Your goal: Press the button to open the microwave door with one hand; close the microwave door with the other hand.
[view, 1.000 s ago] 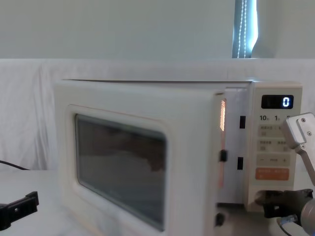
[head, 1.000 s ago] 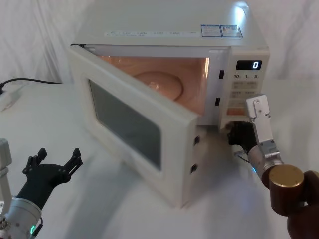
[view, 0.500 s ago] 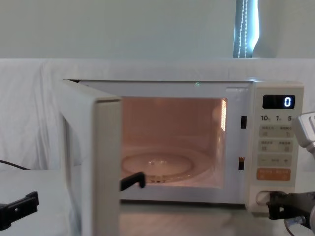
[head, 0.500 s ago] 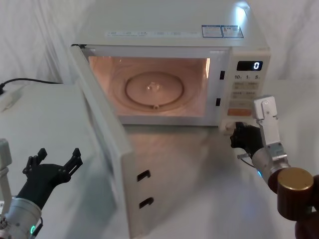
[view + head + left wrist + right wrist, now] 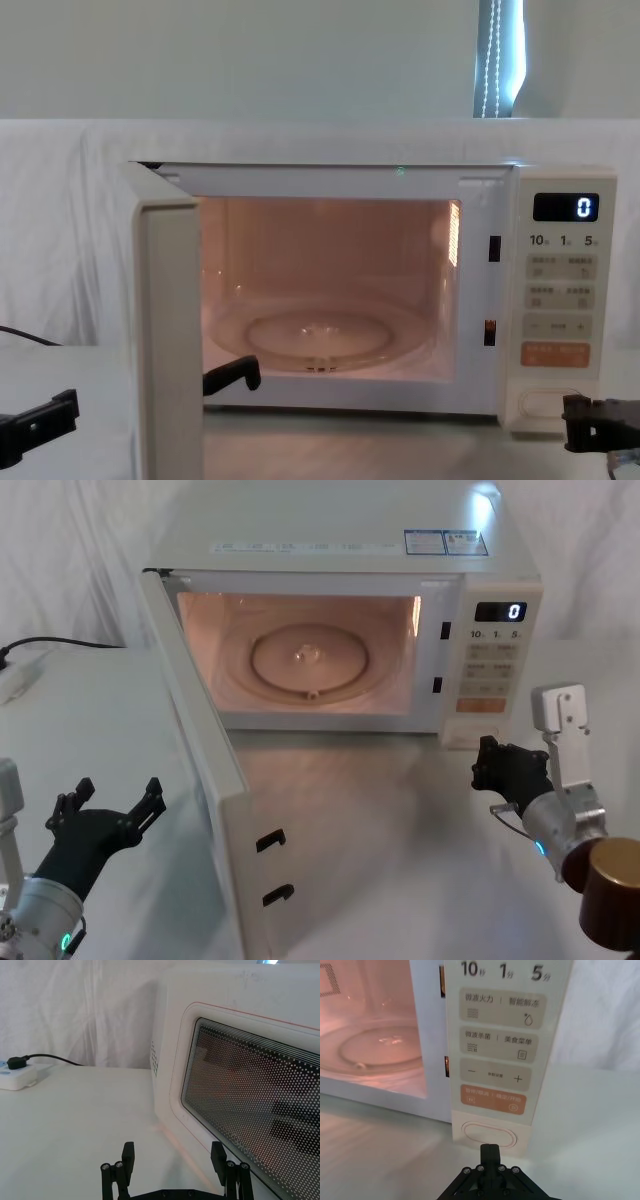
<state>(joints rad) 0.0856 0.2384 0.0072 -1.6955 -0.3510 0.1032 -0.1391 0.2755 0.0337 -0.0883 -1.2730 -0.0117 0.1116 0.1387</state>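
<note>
Microwave door (image 5: 215,790) is swung fully open to the robot's left, hinged at the oven's left edge, its latch hooks pointing right; in left wrist view its mesh window (image 5: 255,1110) sits close in front of the cam. Cavity lit pinkish w/ glass turntable (image 5: 308,658) inside.

Right gripper (image 5: 490,765): fingers pressed together into one narrow tip, holding nothing. It hovers just in front of the control panel's lower end, apart from it. In right wrist view the closed tip (image 5: 490,1152) points at the button (image 5: 488,1134), w/ a small gap between them, no contact. Behind the gripper, a pale grey angular link (image 5: 562,730) & the wrist run back toward the lower right corner.

Left gripper (image 5: 105,805): fingers spread wide apart, empty, low at the robot's left, near the outer face of the open door but not touching. Left wrist view shows both fingertips (image 5: 119,1170) above the white table (image 5: 75,1110).

Above the button: orange key (image 5: 492,1100), then cream labelled keys; display (image 5: 500,611) reads 0. Power strip (image 5: 17,1076) w/ black plug sits far left on the table.
</note>
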